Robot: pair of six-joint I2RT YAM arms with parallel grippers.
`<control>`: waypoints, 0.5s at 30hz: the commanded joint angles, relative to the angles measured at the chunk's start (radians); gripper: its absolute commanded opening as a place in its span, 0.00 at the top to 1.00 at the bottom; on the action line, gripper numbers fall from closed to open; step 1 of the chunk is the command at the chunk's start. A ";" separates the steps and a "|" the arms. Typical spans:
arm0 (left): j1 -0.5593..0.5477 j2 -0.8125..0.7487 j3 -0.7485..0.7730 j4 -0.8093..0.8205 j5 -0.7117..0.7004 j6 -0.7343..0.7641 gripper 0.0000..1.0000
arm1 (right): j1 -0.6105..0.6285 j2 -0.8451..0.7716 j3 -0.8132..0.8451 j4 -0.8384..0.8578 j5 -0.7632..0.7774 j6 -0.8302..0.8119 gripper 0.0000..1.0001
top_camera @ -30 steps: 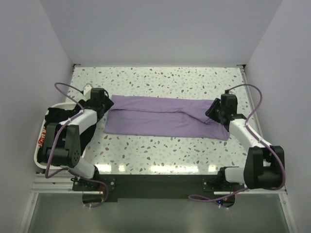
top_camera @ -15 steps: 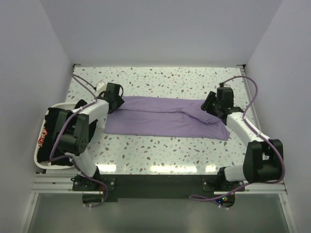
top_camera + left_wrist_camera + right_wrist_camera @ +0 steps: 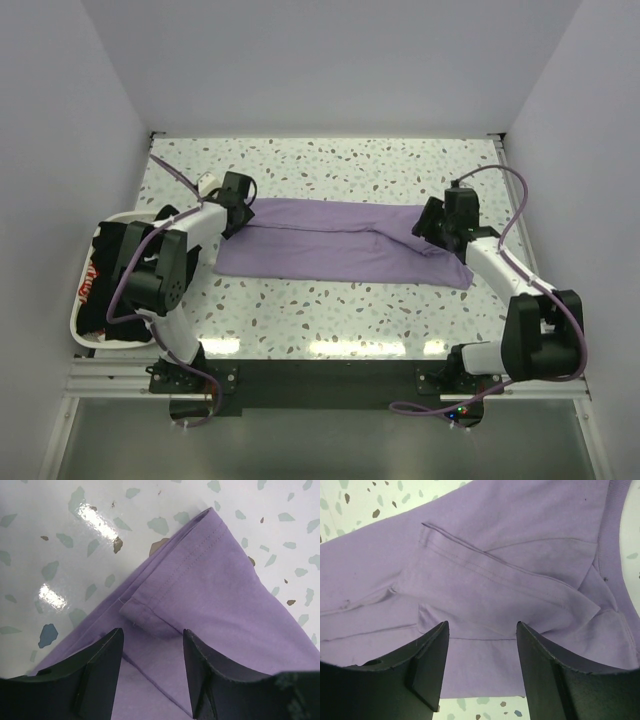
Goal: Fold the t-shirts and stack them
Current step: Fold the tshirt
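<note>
Shirts in black [image 3: 118, 248] lie piled in the white tray [image 3: 72, 318] at the far left, and one shows a bit of red and white print [image 3: 88, 285]. Next to the tray, the left gripper [image 3: 152, 639] hangs low over the left end of the purple shirt [image 3: 340, 245], right above a folded corner with a sewn hem. Its jaws are apart and hold nothing. The purple shirt lies flat across the middle of the speckled table [image 3: 330, 165], folded into a long strip. At its right end, the right gripper [image 3: 482, 630] hangs over the folded cloth. Its jaws are apart too, with nothing held.
</note>
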 commanded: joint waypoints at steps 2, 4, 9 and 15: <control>-0.006 0.012 0.046 0.036 -0.033 0.009 0.46 | 0.004 -0.021 -0.008 0.010 0.034 -0.003 0.40; -0.006 0.018 0.048 0.041 -0.036 0.018 0.48 | 0.002 -0.002 -0.004 0.021 0.031 -0.001 0.40; -0.003 0.021 0.051 0.053 -0.044 0.038 0.55 | 0.002 0.022 -0.002 0.045 0.003 0.009 0.40; -0.005 0.020 0.054 0.062 -0.058 0.060 0.68 | 0.002 0.012 -0.025 0.038 -0.001 0.009 0.40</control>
